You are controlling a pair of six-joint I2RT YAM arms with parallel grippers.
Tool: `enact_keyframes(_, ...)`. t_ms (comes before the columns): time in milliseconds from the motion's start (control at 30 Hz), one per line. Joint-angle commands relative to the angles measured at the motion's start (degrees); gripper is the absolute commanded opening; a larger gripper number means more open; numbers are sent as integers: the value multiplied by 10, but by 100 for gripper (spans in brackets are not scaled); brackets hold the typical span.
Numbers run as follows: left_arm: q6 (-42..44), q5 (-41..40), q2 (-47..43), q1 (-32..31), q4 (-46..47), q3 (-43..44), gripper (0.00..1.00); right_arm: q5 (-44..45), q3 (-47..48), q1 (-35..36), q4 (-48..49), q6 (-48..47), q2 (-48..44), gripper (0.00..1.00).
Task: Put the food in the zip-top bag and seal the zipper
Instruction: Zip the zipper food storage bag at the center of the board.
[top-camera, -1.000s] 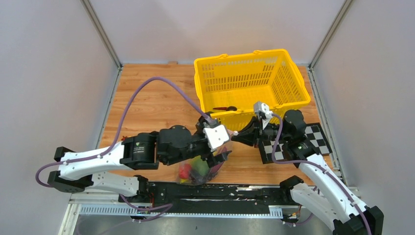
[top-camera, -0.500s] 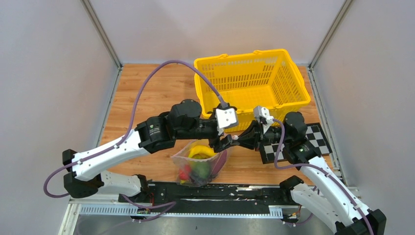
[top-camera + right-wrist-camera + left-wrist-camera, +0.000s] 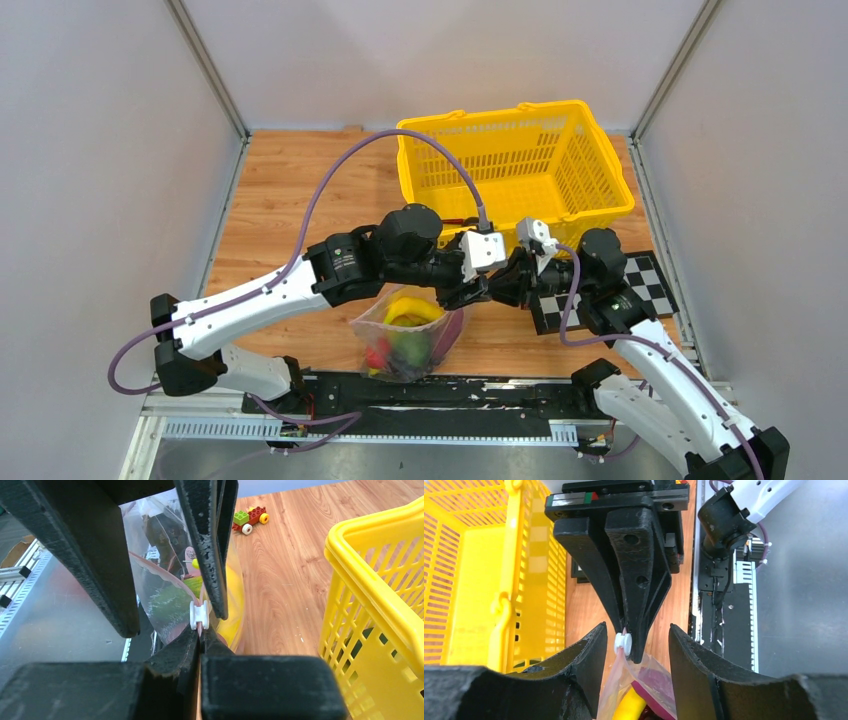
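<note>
The zip-top bag [image 3: 362, 328] hangs at the near edge of the table [image 3: 300, 210], its mouth held up between the two arms; I cannot tell if its bottom rests on something. The food is inside it: a yellow banana [image 3: 408, 308] on top, a green piece [image 3: 408, 345] and a red piece [image 3: 377, 352] lower, and a dark purple piece [image 3: 655, 690] against the bag's wall. The right gripper [image 3: 201, 632] has its fingers pressed together on the zipper [image 3: 167, 580] at the end of the mouth, just below the small white tab [image 3: 199, 615]. The left gripper [image 3: 636, 630] is spread, with one finger on each side of this tab and of the right gripper's tips, and it does not pinch anything. The yellow basket [image 3: 418, 170] stands just behind both grippers, near to them. A small toy of coloured blocks [image 3: 250, 516] lies apart on the wood. A black and white checkerboard plate [image 3: 645, 280] lies under the right arm. The table is light wood, and plain grey walls [image 3: 100, 150] close it on three sides.
</note>
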Motion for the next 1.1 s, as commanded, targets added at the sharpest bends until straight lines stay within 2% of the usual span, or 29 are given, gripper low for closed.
enact_keyframes(0,14,-27,-5,5,4,16,56,-8,25,3,2,-17,-10,0)
enact_keyframes(267,24,-36,5,12,-22,27,54,-11,24,4,0,-16,-14,0)
enact_keyframes(400,26,-19,8,12,-33,30,42,-10,24,4,-1,-17,-15,0)
enact_keyframes(467,24,-7,8,13,-28,28,30,-10,23,4,-1,-17,-15,0)
enact_keyframes(533,24,-7,6,13,-28,28,24,-9,23,4,-1,-17,-15,0)
enact_keyframes(700,29,0,2,13,-33,26,23,-5,21,5,0,-17,-18,0)
enact_keyframes(867,27,1,17,14,-45,34,32,-9,19,6,7,-17,-16,0)
enact_keyframes(1067,26,-13,24,15,-45,41,28,-9,20,7,3,-17,-17,0)
